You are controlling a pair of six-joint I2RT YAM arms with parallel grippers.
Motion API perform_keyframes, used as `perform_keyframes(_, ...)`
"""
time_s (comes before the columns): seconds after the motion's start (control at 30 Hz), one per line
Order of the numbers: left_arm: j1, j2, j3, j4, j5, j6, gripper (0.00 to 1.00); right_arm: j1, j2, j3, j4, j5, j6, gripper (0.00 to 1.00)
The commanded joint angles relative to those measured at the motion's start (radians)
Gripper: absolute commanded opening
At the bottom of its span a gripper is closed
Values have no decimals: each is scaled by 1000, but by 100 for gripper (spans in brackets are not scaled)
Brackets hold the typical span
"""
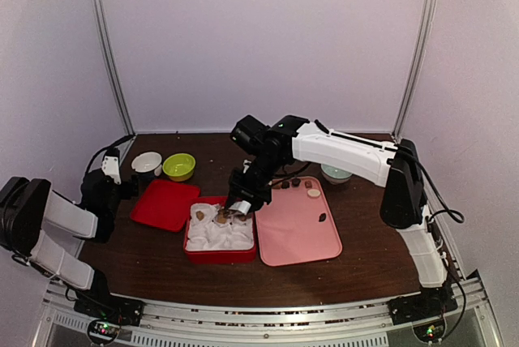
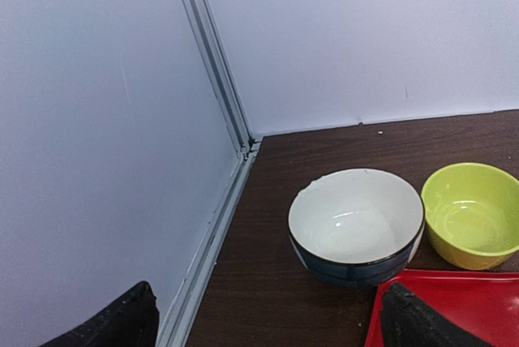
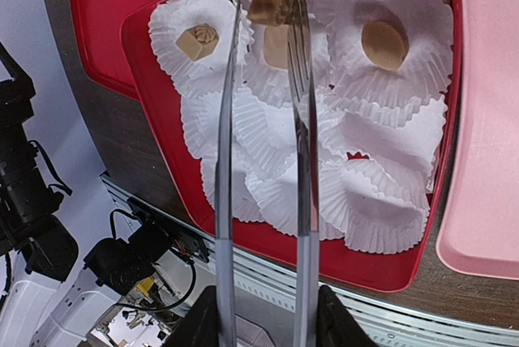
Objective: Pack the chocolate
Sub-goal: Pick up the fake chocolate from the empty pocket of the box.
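My right gripper (image 3: 263,319) is shut on long metal tongs (image 3: 227,160), whose tips stand apart around a brown chocolate (image 3: 270,2) over the red box (image 3: 357,270) of white paper cups. Other pieces of chocolate lie in the far cups, one on the left (image 3: 199,41) and one on the right (image 3: 384,44). From above, the right gripper (image 1: 243,193) hangs over the box's far edge (image 1: 219,254). More chocolate (image 1: 314,193) lies on the pink tray (image 1: 296,233). My left gripper (image 2: 268,331) stands open and holds nothing, at the far left by the bowls.
The red lid (image 1: 165,203) lies left of the box. Behind it stand a white bowl (image 2: 355,221) and a green bowl (image 2: 470,213). A pale bowl (image 1: 336,173) sits behind the pink tray. White walls close in the table on the left, back and right.
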Motion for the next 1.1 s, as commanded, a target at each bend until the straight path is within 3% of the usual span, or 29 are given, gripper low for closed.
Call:
perform_keyframes(0.0,7,3,20,30,-6,-11,98,2,15,35,-9,8,10,34)
perform_keyframes(0.2,7,3,20,32,-6,-11,98,1,30,69,-63,25,9,35)
perform_keyframes(0.77,7,-3,20,17,-5,-11,98,2,47,63,-10,35,28,35)
perform_keyframes(1.07,7,-7,20,10,-4,-11,98,-1,49,69,-3,51,44,26)
